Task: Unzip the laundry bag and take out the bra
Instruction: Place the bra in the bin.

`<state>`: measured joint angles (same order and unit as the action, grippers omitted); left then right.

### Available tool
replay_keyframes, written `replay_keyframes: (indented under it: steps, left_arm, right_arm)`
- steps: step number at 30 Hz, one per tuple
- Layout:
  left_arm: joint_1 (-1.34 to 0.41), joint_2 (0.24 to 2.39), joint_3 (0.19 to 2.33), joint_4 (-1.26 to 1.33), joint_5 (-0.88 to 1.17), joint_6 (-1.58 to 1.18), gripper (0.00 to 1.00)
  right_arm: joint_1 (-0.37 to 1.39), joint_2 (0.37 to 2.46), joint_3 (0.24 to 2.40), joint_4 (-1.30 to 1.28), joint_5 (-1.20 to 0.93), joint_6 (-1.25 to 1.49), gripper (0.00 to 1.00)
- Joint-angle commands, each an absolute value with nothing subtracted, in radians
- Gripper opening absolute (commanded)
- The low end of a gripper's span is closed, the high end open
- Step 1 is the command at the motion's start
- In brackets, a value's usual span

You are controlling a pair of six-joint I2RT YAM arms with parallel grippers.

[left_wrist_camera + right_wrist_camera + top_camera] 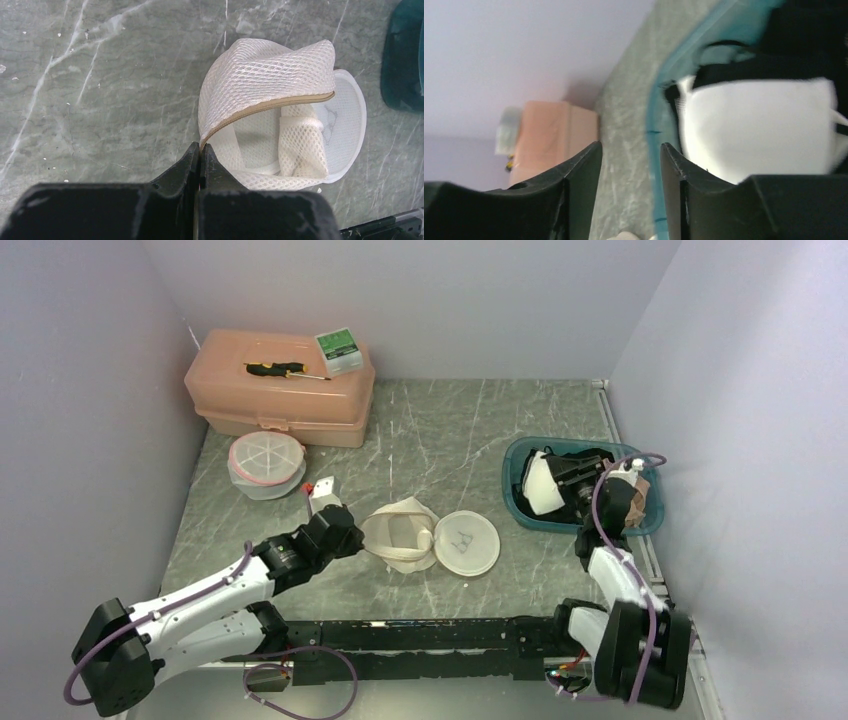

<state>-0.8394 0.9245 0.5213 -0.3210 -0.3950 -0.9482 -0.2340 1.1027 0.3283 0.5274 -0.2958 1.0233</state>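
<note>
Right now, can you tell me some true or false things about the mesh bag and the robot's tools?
The left tool pinches the edge of the mesh bag. True.
The mesh bag is zipped shut. False: it gapes open.
The bra lies in the teal tub. True.
The right tool squeezes the bra. False: it is open, holding nothing.

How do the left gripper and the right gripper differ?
The left gripper is shut, pinching the laundry bag at its zipper edge; the right gripper is open and empty. The left is at the bag; the right hangs by the teal bin. Both are black.
</note>
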Motion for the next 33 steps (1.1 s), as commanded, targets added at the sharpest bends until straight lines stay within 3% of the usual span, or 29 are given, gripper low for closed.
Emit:
replay_keyframes:
  steps: [1, 8, 13, 16, 19, 22, 29, 33]
  left_arm:
    - [-0.839, 0.883, 0.547, -0.350, -0.422, -0.947, 0.03]
    - [-0.839, 0.860, 0.589, -0.418, -0.424, -0.887, 0.05]
    - [-0.839, 0.851, 0.626, -0.422, -0.399, -0.799, 0.20]
    - [-0.838, 0.828, 0.630, -0.394, -0.371, -0.740, 0.33]
    - [-0.839, 0.803, 0.633, -0.393, -0.353, -0.717, 0.62]
    - [-0.839, 0.789, 0.632, -0.391, -0.330, -0.705, 0.76]
    - [-0.793, 0.919, 0.662, -0.426, -0.294, -0.708, 0.77]
    - [-0.735, 0.991, 0.647, -0.338, -0.205, -0.662, 0.76]
  right_arm:
    - [-0.132, 0.895, 0.385, 0.459, -0.260, 0.941, 0.55]
    - [0.193, 0.664, 0.504, 0.205, -0.217, 0.721, 0.80]
    - [0.408, 0.592, 0.532, 0.076, -0.286, 0.606, 0.84]
    - [0.479, 0.547, 0.465, 0.023, -0.327, 0.603, 0.82]
    - [0.502, 0.499, 0.344, 0.008, -0.356, 0.641, 0.82]
    - [0.503, 0.457, 0.262, 0.007, -0.359, 0.680, 0.81]
    - [0.504, 0.494, 0.238, -0.040, -0.451, 0.623, 0.80]
    - [0.511, 0.528, 0.269, -0.141, -0.386, 0.621, 0.78]
